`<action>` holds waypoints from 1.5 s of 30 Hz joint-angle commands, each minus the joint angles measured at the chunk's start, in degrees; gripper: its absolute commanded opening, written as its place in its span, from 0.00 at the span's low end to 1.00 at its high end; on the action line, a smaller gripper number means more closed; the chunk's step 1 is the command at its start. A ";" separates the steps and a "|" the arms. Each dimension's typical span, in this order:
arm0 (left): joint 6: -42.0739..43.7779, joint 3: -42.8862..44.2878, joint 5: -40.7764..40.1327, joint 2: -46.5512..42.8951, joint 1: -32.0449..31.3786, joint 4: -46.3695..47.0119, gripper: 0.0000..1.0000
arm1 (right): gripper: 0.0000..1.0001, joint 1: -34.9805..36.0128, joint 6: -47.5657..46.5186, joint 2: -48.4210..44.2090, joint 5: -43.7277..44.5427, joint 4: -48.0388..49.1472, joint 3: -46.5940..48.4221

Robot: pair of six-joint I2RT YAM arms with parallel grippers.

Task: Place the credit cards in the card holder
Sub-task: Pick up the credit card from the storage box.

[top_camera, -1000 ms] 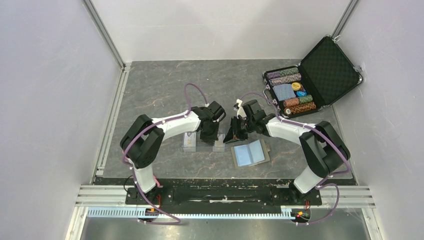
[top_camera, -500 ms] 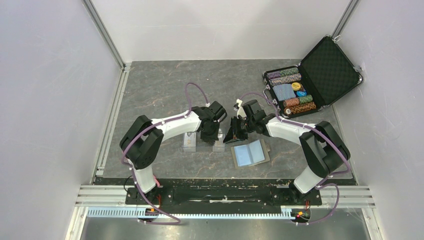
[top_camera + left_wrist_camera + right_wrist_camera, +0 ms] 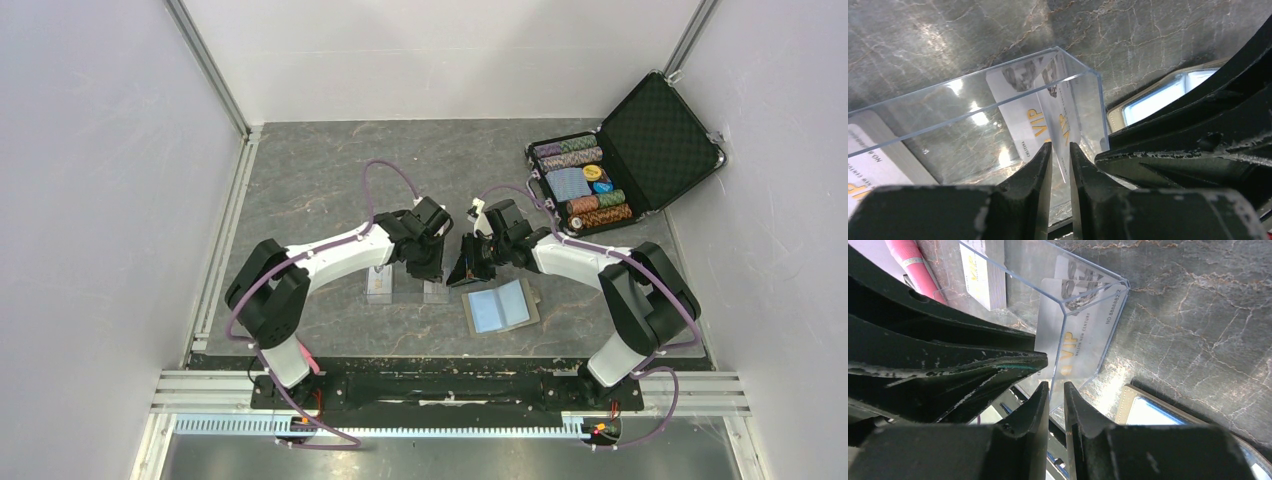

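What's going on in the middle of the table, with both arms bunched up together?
Both arms meet over a clear plastic case with a VIP credit card standing in it. The right claw pinches the case wall. The left claw looks slightly open around the card's edge, apparently to draw it out. The card holder lies open on the table beside them, with no card visibly in it.

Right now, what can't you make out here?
Left wrist view: whether the left gripper is around the credit card or the clear case wall; both too thin.
Right wrist view: most of the card holder, cut off by the frame edge.
Top view: that card, hidden beneath the left arm.
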 commanded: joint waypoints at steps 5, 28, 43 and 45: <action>-2.91 -2.94 4.47 0.94 1.07 6.52 0.18 | 0.17 0.29 -1.80 -0.94 -0.45 -1.85 -0.83; -8.18 -14.12 14.02 -26.09 3.55 21.13 0.02 | 0.94 -11.27 -5.80 -19.94 -11.19 -0.18 0.44; -20.03 -26.73 28.49 -34.02 5.95 53.95 0.02 | 0.66 -14.78 2.95 -27.46 -24.53 12.99 -3.68; -20.65 -26.98 28.50 -34.15 6.24 54.78 0.02 | 0.65 -14.78 3.23 -27.42 -24.76 13.20 -3.66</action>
